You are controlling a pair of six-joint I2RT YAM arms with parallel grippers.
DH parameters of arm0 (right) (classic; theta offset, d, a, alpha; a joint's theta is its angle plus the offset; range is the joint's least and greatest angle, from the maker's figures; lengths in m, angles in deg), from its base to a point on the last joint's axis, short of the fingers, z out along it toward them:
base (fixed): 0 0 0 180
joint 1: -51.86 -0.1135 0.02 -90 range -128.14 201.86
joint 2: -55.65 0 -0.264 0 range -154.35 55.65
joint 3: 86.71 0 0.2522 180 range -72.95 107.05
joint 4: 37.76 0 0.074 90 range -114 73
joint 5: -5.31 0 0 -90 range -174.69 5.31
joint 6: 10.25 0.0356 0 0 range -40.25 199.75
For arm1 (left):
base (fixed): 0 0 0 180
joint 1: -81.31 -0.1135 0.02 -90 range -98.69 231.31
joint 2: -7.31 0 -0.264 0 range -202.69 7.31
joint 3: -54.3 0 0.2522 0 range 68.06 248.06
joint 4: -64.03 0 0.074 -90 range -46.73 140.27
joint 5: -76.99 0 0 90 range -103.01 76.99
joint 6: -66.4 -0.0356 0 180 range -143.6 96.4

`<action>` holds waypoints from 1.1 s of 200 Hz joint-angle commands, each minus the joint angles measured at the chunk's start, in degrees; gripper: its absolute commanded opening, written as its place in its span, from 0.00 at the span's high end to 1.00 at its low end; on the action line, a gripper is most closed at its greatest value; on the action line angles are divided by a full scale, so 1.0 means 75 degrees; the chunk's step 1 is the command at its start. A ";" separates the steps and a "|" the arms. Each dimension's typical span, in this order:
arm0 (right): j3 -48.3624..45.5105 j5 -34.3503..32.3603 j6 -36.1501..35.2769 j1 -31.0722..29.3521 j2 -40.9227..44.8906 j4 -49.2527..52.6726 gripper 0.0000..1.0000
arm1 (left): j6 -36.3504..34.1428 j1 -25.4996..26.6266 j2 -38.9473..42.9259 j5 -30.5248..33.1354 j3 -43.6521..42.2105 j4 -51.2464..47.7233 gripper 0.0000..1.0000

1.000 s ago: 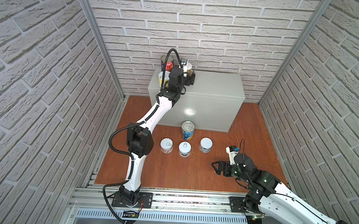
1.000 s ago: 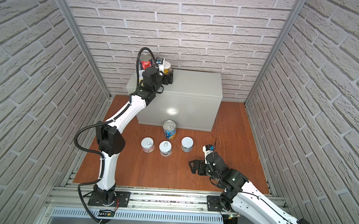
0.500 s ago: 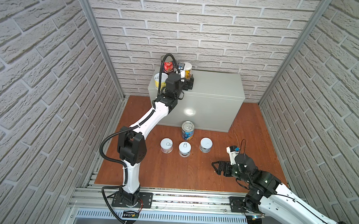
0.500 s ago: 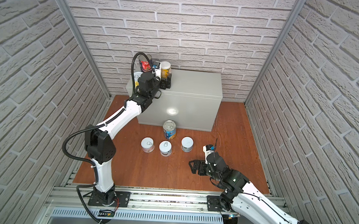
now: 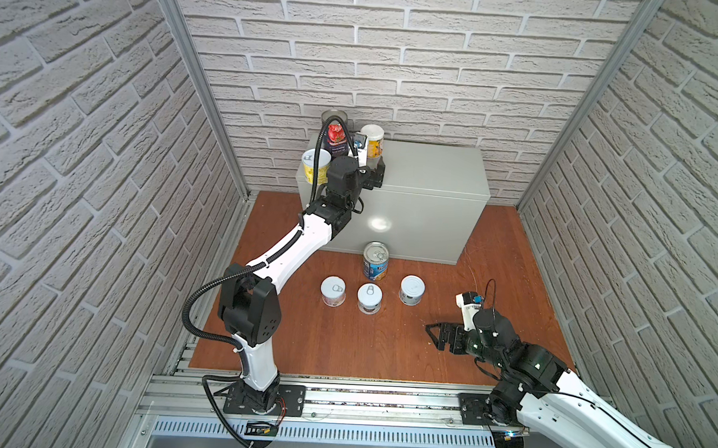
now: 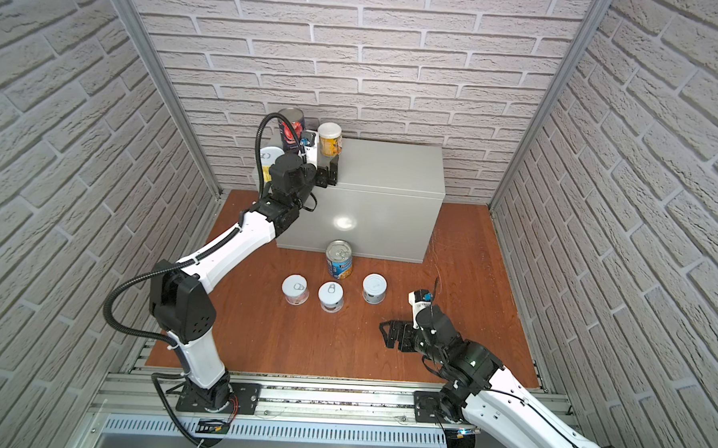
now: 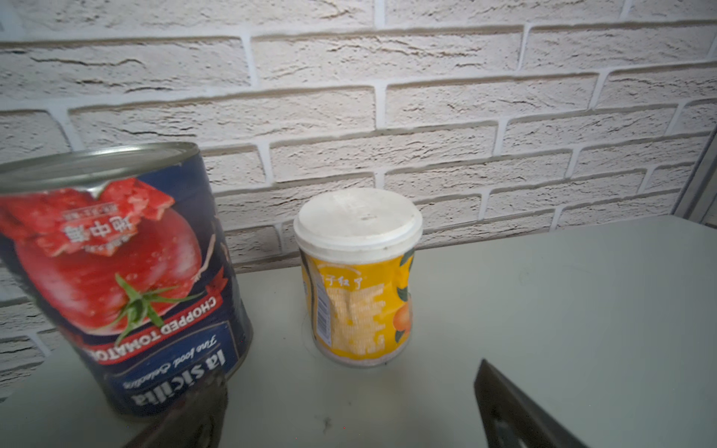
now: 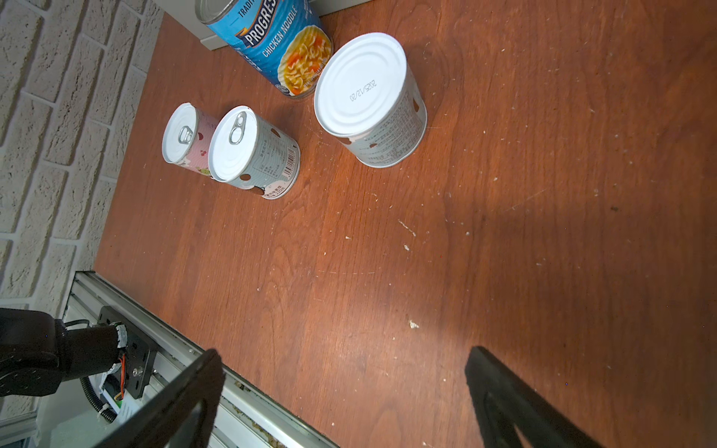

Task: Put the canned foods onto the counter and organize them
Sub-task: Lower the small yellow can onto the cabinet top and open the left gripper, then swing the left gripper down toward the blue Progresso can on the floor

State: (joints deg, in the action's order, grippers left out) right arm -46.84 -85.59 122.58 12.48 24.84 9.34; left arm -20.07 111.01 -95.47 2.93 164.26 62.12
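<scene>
Left pincer (image 7: 349, 388), right pincer (image 8: 345, 355); agape, empty

Evenly bright, lit from above; small glare spot on the bench (image 5: 380, 224) front; broad soft shadow over the floor (image 8: 582, 248); left pincer (image 7: 349, 372) dark and blurred close to the lens
</scene>
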 commanded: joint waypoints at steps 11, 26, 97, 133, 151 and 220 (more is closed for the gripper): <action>0.0204 -0.0113 -0.0050 0.0023 0.0190 0.0101 0.01 | -0.0373 0.0193 0.0400 0.0353 -0.0383 0.0033 0.02; 0.0199 -0.0113 -0.0050 0.0024 0.0228 0.0112 0.02 | -0.0470 0.0291 0.0546 0.0540 -0.0502 0.0048 0.02; 0.0366 -0.0142 -0.0079 0.0023 0.0321 0.0271 0.02 | -0.0782 0.1350 0.2293 0.1956 -0.2083 -0.0024 0.02; 0.0639 -0.0183 -0.0262 0.0033 0.0509 0.0563 0.01 | -0.0242 0.2120 0.4125 0.2788 -0.3930 -0.0168 0.02; 0.0786 -0.0212 -0.0352 0.0023 0.0493 0.0701 0.00 | 0.0238 0.2359 0.5094 0.3076 -0.4729 -0.0615 0.02; 0.0978 0.0226 -0.0344 0.0023 -0.0225 0.0356 0.00 | 0.2064 0.2476 0.7647 0.3375 -0.6162 -0.4042 0.02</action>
State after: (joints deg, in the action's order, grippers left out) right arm -40.59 -85.77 120.87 12.48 24.62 14.96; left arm -10.98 129.30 -41.55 25.97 120.40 42.93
